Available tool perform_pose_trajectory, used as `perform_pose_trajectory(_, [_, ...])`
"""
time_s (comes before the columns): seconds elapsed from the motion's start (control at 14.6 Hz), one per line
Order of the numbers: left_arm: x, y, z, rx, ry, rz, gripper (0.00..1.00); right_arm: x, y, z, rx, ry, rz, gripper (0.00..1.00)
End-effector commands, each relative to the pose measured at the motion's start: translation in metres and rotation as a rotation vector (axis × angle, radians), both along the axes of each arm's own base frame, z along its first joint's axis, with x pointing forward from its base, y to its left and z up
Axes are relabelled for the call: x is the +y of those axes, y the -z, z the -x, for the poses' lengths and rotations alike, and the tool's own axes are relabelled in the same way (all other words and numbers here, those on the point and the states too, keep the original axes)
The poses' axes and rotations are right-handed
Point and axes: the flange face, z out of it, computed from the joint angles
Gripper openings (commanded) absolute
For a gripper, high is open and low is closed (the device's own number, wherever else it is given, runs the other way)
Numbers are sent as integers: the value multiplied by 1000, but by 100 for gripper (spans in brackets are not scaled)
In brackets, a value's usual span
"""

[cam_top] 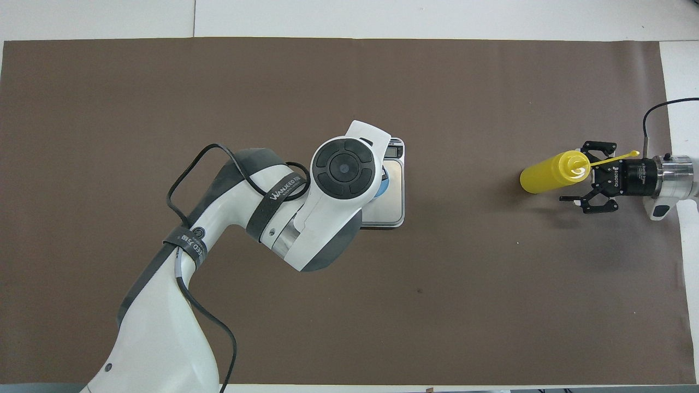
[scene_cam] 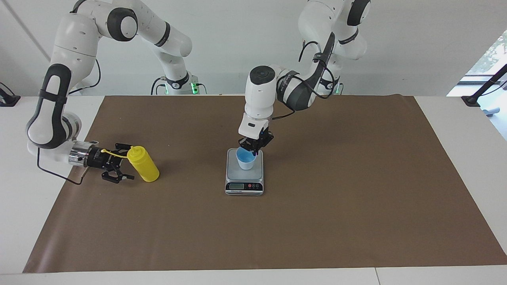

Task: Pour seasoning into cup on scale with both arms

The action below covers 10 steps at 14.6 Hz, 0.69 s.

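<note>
Brown paper sheet (scene_cam: 317, 221), matte, lightly creased, covers most of the white table (scene_cam: 455, 118). Scale (scene_cam: 244, 174) sits mid-sheet: flat rectangular brushed-steel platform with rounded corners, and a black front panel with a pale LCD strip and small red buttons on the edge farther from the robots. Cup (scene_cam: 246, 159), small, tapered, smooth pale blue plastic with a brighter blue interior, stands upright on the platform. Left gripper (scene_cam: 254, 147), black, points straight down, its fingers clamped on the cup's rim at the side nearer the robots; in the overhead view the arm's white wrist housing covers all but a sliver of the cup (cam_top: 383, 187). Seasoning bottle (scene_cam: 143, 163), glossy bright yellow, cylindrical body with a conical nozzle, stands on the sheet toward the right arm's end of the table, appearing tilted in both views. Its thin yellow cap strap (scene_cam: 115, 153) runs from the nozzle across the right gripper (scene_cam: 120, 163). That gripper lies horizontal, low over the sheet just beside the bottle, jaws spread wide on either side of the nozzle end, with no contact on the bottle body visible.
</note>
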Motion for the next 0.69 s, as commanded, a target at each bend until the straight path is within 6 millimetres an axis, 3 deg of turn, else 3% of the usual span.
perform_pose_trajectory(0.0, [-5, 0, -2, -38, -3, -3, 8, 10, -5, 2, -29, 21, 11, 100])
perform_pose_trajectory(0.07, [-5, 1, -2, -37, 0, -4, 62, 11, -5, 1, -29, 21, 13, 100])
perform_pose_trajectory(0.14, [-5, 3, 0, -38, 12, -12, 100, 13, -1, 4, -22, 22, 11, 100])
perform_pose_trajectory(0.41, [10, -21, 5, -54, 27, -8, 100, 30, 3, 2, -44, 21, 9, 100])
perform_pose_trajectory(0.55, [33, -28, 8, -49, 53, -25, 100, 32, 5, 2, -42, 25, 2, 100])
perform_pose_trajectory(0.62, [57, -32, 1, -49, 68, -33, 100, 33, 4, 1, -44, 27, 2, 100])
